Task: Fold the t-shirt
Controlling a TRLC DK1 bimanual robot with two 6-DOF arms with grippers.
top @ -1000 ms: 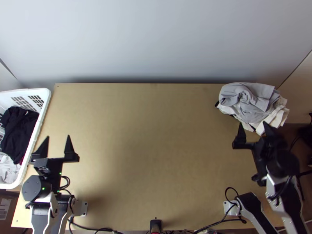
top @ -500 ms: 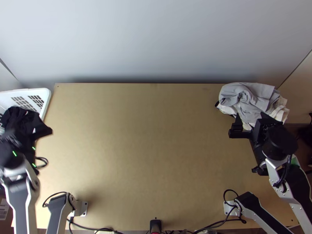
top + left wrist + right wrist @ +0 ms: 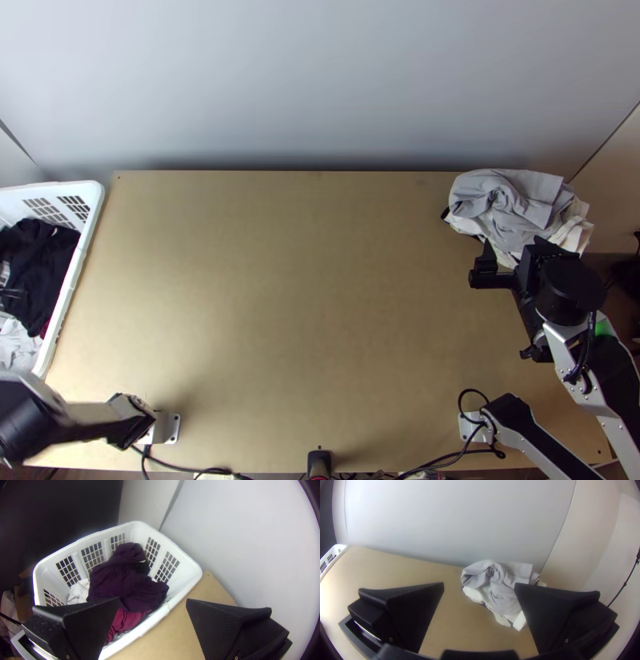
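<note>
Dark, bunched cloth (image 3: 38,264) lies in the white basket at the table's left; in the left wrist view this cloth (image 3: 128,580) looks dark purple, with maroon cloth (image 3: 128,623) beneath it. Which piece is a t-shirt I cannot tell. My left gripper (image 3: 152,600) is open, holding nothing, and faces the basket from some way off. At the near side of a crumpled grey and white pile (image 3: 512,208) is my right gripper (image 3: 513,242), open and empty. The right wrist view has the pile (image 3: 500,588) beyond my right gripper (image 3: 479,583).
The white basket (image 3: 94,228) stands against the left edge of the table (image 3: 304,304), with whitish cloth (image 3: 16,348) also inside. A wall (image 3: 320,80) rises behind the table. The left arm (image 3: 88,416) stretches to the lower left corner.
The left gripper has drawn back from over the basket toward the table's near left edge, and its arm now lies lower left. The right gripper shifted slightly toward the pile, then stayed still.
</note>
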